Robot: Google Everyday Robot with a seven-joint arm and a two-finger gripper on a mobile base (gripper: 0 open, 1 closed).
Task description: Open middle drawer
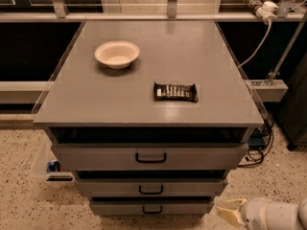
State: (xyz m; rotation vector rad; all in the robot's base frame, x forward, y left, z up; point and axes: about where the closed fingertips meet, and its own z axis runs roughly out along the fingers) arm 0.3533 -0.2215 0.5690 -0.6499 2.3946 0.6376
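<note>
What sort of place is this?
Probably a lab or test area, not a home: a grey drawer cabinet on speckled floor, a power strip and cable on metal rails behind. The gripper is low at the right, beside the cabinet.

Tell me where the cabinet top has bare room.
The cabinet top is bare in front of the bowl, left of the snack bar, and behind the bar up to the back edge. Nowhere is crowded. The gripper is low, right of the lowest drawer.
</note>
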